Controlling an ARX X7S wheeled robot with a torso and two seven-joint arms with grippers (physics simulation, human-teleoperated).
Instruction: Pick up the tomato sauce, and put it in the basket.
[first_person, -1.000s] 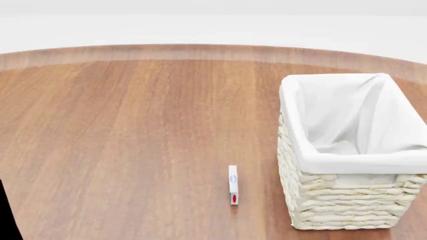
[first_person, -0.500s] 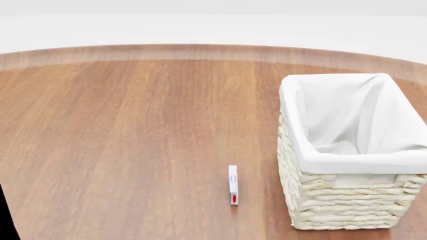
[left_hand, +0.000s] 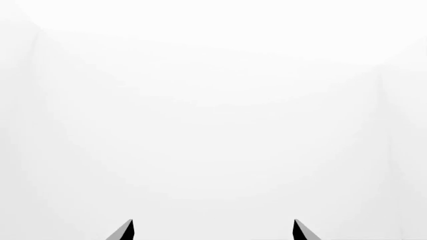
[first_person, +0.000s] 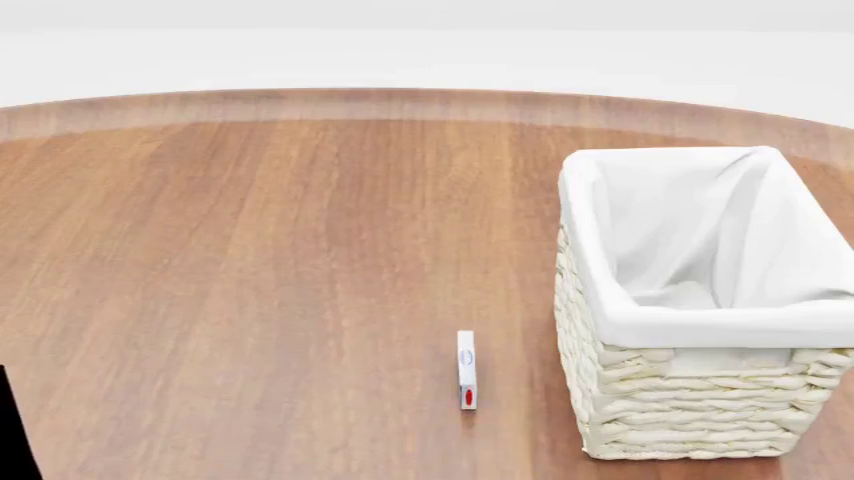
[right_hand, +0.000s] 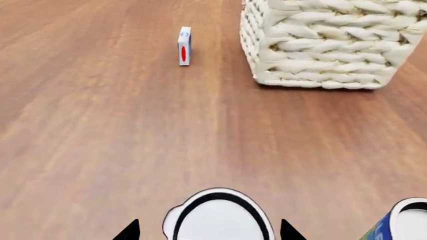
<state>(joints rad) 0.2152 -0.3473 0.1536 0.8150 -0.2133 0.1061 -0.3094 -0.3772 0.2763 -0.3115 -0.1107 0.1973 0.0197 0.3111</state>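
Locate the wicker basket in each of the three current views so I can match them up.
Head view: the basket stands at the right on the wooden table, its cloth-lined opening visible.
Right wrist view: only its woven wall shows, toward the upper right.
Left wrist view: not in it; only blank white.
Shared landmark: the small white box with a red mark, beside the basket.

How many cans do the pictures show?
2, both only in the right wrist view: one can top between the right pincer's tips, another can beside it. More may be hidden.
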